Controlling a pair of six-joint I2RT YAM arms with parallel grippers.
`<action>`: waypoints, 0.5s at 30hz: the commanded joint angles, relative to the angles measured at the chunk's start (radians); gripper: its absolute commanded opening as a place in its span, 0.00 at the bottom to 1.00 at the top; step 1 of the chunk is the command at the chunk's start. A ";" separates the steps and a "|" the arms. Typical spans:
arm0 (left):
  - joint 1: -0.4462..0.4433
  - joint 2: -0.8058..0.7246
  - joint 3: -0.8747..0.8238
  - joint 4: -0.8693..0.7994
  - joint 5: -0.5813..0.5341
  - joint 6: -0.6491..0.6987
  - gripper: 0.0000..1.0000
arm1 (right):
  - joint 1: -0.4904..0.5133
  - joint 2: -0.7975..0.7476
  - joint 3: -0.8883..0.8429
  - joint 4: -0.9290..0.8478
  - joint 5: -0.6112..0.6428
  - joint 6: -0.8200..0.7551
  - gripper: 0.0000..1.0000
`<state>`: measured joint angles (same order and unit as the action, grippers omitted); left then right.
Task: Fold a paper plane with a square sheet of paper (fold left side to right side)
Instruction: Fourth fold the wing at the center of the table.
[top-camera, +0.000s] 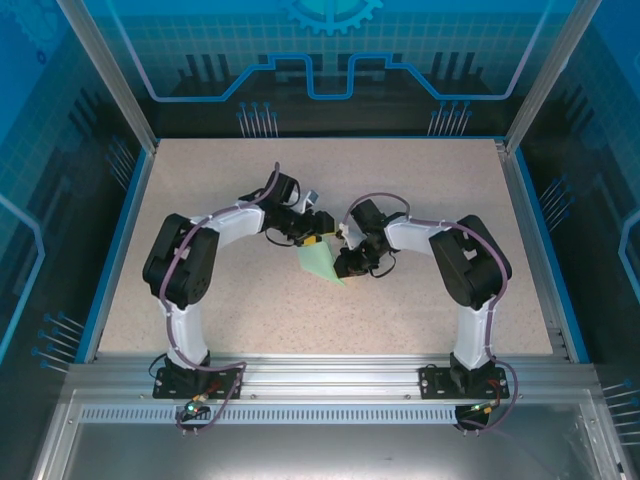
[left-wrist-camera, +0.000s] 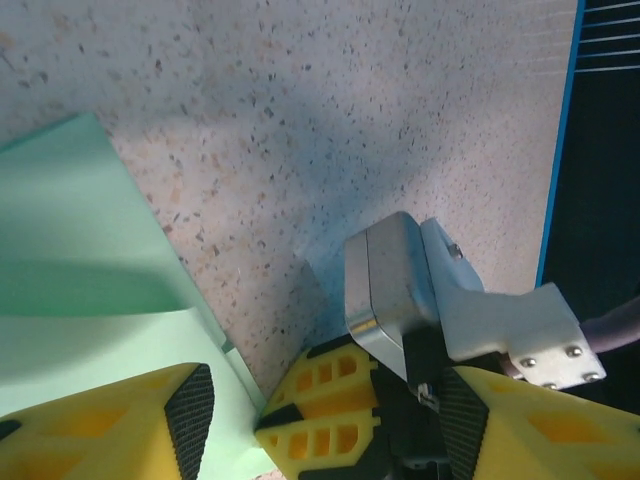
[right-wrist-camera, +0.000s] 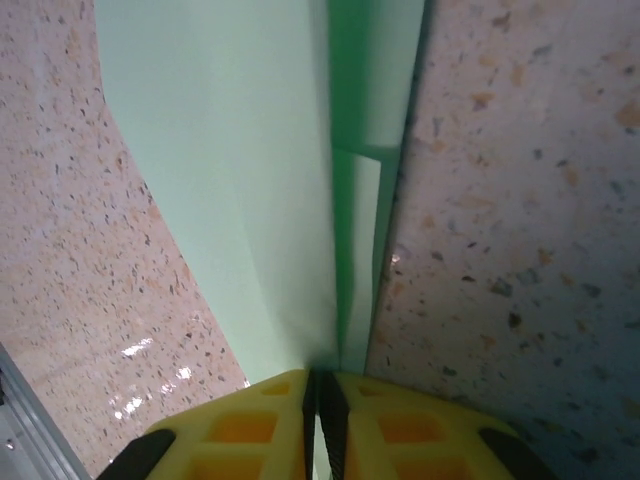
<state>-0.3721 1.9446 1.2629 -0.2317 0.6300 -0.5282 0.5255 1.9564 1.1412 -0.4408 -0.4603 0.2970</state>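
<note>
The pale mint-green sheet of paper (top-camera: 322, 264) lies partly folded at the middle of the table, narrowing toward the near side. My right gripper (top-camera: 344, 262) is shut on its edge. In the right wrist view the yellow fingertips (right-wrist-camera: 320, 385) pinch the paper (right-wrist-camera: 230, 170) beside a raised fold. My left gripper (top-camera: 317, 238) stands open just behind the sheet. In the left wrist view its two fingers (left-wrist-camera: 190, 415) straddle the right gripper's yellow fingers (left-wrist-camera: 320, 410), with the paper (left-wrist-camera: 80, 280) under its left finger.
The speckled tabletop (top-camera: 430, 190) has free room all round the paper. A blue rim (left-wrist-camera: 560, 140) marks the table edge. The right wrist's silver camera housing (left-wrist-camera: 385, 290) sits close in front of my left gripper.
</note>
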 joint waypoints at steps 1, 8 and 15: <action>-0.002 0.069 0.040 -0.018 -0.052 0.006 0.65 | 0.025 0.067 -0.057 -0.144 0.071 -0.029 0.16; 0.004 0.128 0.048 -0.042 -0.110 0.015 0.64 | 0.014 0.040 -0.070 -0.130 0.061 -0.027 0.16; 0.035 0.022 -0.029 0.045 -0.050 -0.007 0.64 | 0.012 0.052 -0.066 -0.123 0.051 -0.024 0.16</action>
<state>-0.3599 1.9831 1.2800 -0.2039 0.6689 -0.5247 0.5163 1.9568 1.1336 -0.4282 -0.4793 0.3508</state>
